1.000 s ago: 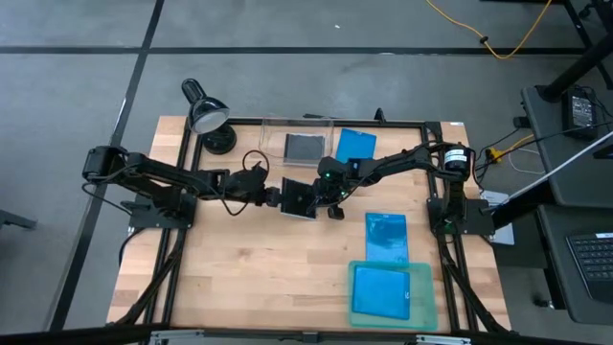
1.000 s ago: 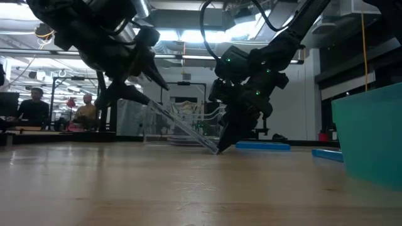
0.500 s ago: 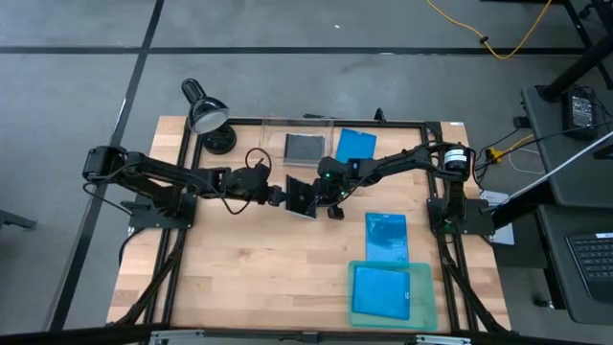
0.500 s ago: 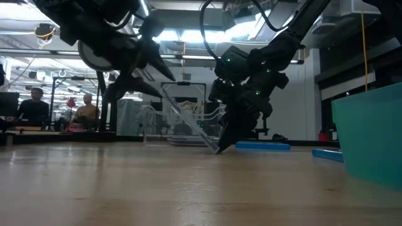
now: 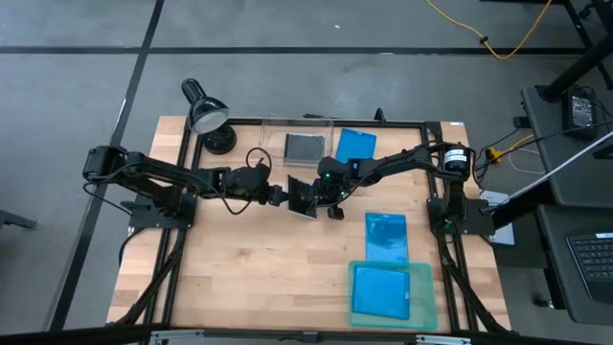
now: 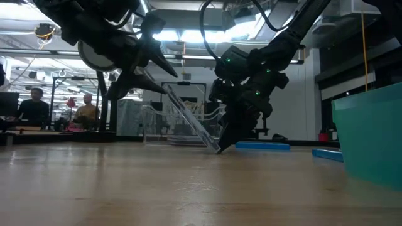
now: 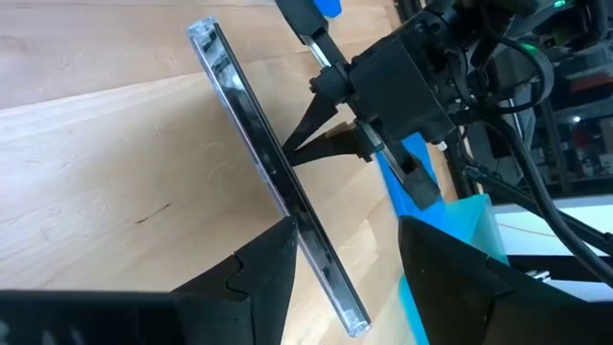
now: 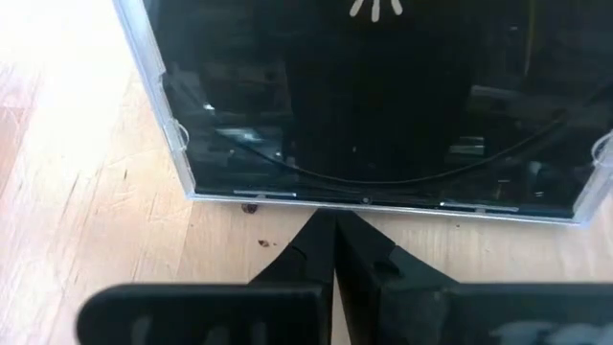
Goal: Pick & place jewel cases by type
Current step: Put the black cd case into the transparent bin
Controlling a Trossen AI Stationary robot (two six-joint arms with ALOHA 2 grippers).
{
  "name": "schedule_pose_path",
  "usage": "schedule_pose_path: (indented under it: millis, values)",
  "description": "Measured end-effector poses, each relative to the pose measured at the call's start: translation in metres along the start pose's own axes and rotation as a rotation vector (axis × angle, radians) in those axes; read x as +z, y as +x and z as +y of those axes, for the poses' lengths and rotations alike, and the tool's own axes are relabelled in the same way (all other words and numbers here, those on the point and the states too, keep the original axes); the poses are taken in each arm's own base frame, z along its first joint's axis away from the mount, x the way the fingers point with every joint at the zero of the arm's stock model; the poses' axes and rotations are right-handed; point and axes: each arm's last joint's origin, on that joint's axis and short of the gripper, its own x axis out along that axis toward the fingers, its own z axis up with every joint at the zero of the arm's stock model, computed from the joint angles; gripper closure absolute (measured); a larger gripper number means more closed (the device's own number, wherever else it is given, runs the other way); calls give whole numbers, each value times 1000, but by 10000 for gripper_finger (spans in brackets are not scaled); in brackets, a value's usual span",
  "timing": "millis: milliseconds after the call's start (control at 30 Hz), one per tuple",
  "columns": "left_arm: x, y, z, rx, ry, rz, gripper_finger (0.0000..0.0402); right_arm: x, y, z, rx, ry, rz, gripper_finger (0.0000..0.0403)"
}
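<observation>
Desk (image 5: 239, 278) front is bare wood on my left side, plenty of room there; front right holds the teal tray (image 5: 426, 299) with a blue case (image 5: 381, 290) lying flat in it. A second blue case (image 5: 386, 236) lies on the wood just behind the tray.

Mid-desk, the clear square case (image 6: 188, 119) stands tilted on its lower edge, upper edge leaning toward the left arm. My right end effector (image 8: 335, 251) has its fingers pressed together, tips at the case's bottom edge on the wood, bracing it. My left end effector (image 7: 345, 264) sits with fingers parted on either side of the raised edge; I cannot tell if they touch it.

Farther back, a dark square case (image 5: 305, 146) rests in the clear bin (image 5: 271, 123), a third blue case (image 5: 356, 146) flat beside it. Lamp (image 5: 205, 115) at the back left corner.

Against a second ago: the case leans steeper, and the left fingers have narrowed slightly around it. Right end effector unchanged.
</observation>
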Motion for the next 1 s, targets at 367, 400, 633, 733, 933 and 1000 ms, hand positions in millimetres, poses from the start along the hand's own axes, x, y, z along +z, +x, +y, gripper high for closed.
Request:
schedule_pose_path:
  millis: [367, 400, 633, 733, 933, 1000]
  values:
    - [2, 0, -4, -17, 33, -8, 224, 0, 0, 0, 0, 0, 0, 391]
    - [2, 0, -5, -20, 39, -9, 224, 0, 0, 0, -1, -1, -1, 391]
    - [5, 2, -12, -35, 64, -15, 224, 1, 0, 0, -7, -6, -5, 391]
    - [5, 8, -14, -37, 69, -1, 224, 1, 0, 0, -6, -6, -5, 391]
    - [1, 24, -12, -11, 68, 79, 224, 1, 0, 0, -6, -6, -5, 391]
    - [0, 29, -12, -5, 67, 90, 224, 1, 0, 0, -6, -5, -4, 391]
